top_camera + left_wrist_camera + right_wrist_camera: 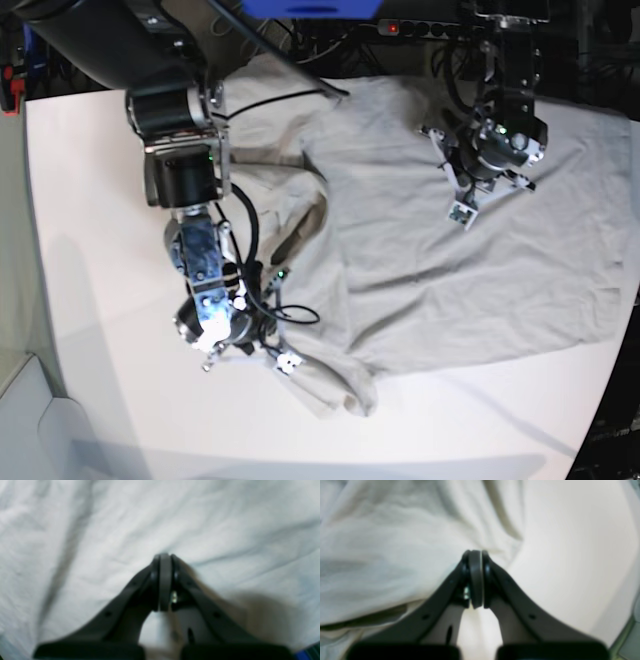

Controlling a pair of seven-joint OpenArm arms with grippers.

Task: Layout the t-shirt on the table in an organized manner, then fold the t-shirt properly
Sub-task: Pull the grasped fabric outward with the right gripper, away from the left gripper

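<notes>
Shirt: the t-shirt [450, 250] lies mostly spread over the right half of the table [90, 200], wrinkled, reaching the right edge.
Untidy part: its left side is bunched, with a rumpled corner near the front edge.
Left gripper [165, 556]: jaws pressed together above the cloth; whether it pinches fabric, I cannot tell.
Right gripper [475, 552]: jaws together at the bunched edge; grip unclear.
Progress: laying out partly done; no fold visible.
Left: flatten that side, then fold.

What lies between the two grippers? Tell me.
In the base view, only wrinkled cloth of the t-shirt spans from the right gripper to the left gripper; nothing else sits there.
</notes>
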